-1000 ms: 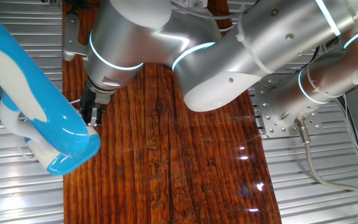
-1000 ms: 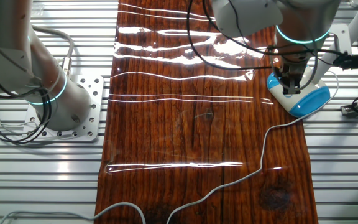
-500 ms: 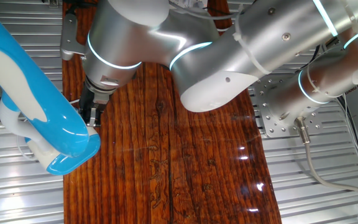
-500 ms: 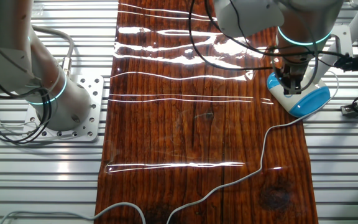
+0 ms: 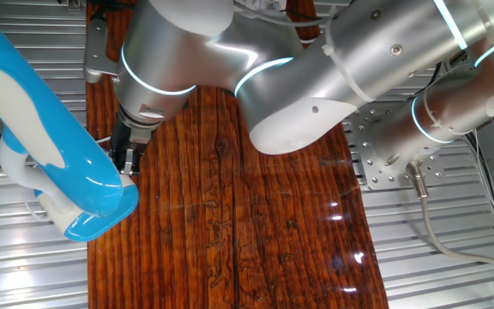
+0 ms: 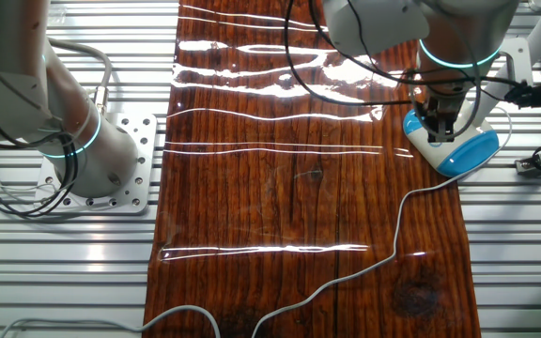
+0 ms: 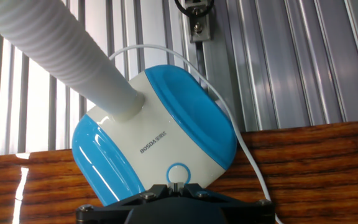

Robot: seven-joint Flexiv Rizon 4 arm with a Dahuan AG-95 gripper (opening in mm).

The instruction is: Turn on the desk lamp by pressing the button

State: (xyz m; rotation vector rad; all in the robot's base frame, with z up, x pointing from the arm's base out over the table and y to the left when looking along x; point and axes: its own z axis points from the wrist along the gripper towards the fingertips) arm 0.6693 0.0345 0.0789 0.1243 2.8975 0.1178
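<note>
Surface: glossy dark wooden board (image 6: 308, 178) laid over a ribbed metal table (image 6: 533, 253), with bright streaks of reflected light.

Desk lamp (image 7: 160, 143): rounded blue-and-white base sitting at the board's edge, partly over the metal slats. White ribbed neck (image 7: 61, 50) rises from the top of the base; long sky-blue and white head (image 5: 50, 129) fills the left of one fixed view. Round ringed button (image 7: 179, 173) on the front of the base. Thin white cord (image 6: 383, 253) leaves the base and trails across the board.

Gripper (image 6: 439, 122): dark, at the end of the silver arm (image 5: 316, 77) with cyan rings, lowered onto the lamp base; in the hand view its black body sits just beside the button, apparently touching it. Fingertips together, so it is closed. Nothing visibly held.
</note>
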